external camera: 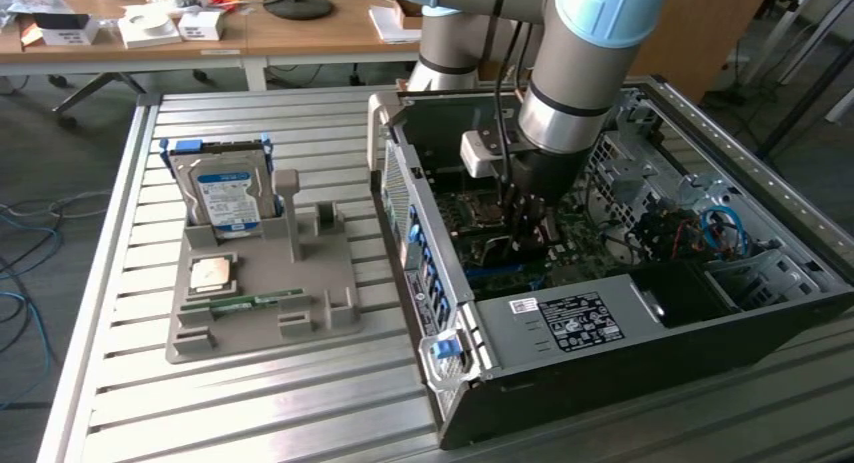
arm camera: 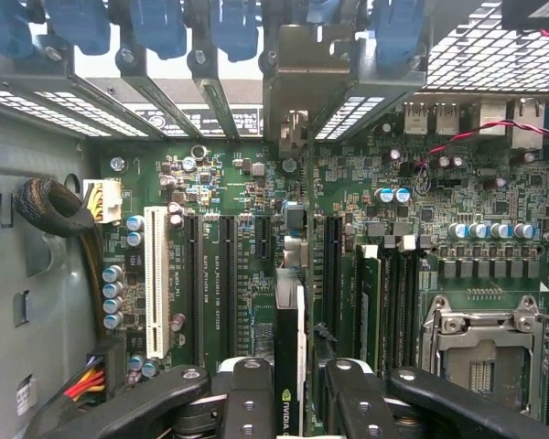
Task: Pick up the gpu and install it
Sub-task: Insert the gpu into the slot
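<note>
**GPU gripped edge-on above the motherboard slots**

You have the pincer (arm camera: 291, 402) clamped on the gpu (arm camera: 289, 347), its two black fingers (arm camera: 247, 398) pressing the card's flat faces from either side. The card stands on edge between them, with a green logo showing on its near rim. Straight ahead of the pincer, the card's metal bracket (arm camera: 297, 87) reaches up toward the rear slot openings of the computer case (external camera: 561, 373). Just below the pincer lies the motherboard (arm camera: 247, 197), with dark expansion slots running along both sides of the card and a white slot (arm camera: 156, 279) further off to one side. An empty CPU socket (arm camera: 480, 347) sits on the other side.

In the exterior view, your arm (external camera: 567, 93) reaches down into the open case. Well away from the pincer, toward the exterior view's left, a grey tray (external camera: 260, 303) holds a hard drive (external camera: 224, 195) standing upright and a memory stick (external camera: 244, 303) standing on its long edge.
</note>
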You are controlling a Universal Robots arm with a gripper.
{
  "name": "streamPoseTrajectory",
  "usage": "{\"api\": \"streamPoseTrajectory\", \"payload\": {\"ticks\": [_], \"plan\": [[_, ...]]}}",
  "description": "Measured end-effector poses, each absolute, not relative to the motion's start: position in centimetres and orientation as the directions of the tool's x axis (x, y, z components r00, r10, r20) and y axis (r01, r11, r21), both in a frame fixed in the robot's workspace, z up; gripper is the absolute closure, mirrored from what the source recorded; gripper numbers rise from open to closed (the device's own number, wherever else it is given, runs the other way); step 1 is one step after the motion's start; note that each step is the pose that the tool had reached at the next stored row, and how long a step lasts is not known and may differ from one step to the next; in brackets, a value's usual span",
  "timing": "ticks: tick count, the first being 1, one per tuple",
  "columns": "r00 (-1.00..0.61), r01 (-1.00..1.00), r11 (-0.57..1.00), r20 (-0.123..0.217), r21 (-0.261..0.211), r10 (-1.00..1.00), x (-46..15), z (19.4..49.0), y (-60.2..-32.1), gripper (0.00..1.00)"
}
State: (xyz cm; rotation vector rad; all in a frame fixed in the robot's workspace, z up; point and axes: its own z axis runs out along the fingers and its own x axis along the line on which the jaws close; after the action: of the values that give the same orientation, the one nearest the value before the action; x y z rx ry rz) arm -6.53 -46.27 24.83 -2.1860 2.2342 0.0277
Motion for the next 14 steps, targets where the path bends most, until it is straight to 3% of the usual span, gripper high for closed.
{"api": "streamPoseTrajectory", "payload": {"ticks": [14], "plan": [[-0.018,-1.0,0.018,-0.03,0.002,-0.999,-6.52,25.03,-46.26,0.74]]}}
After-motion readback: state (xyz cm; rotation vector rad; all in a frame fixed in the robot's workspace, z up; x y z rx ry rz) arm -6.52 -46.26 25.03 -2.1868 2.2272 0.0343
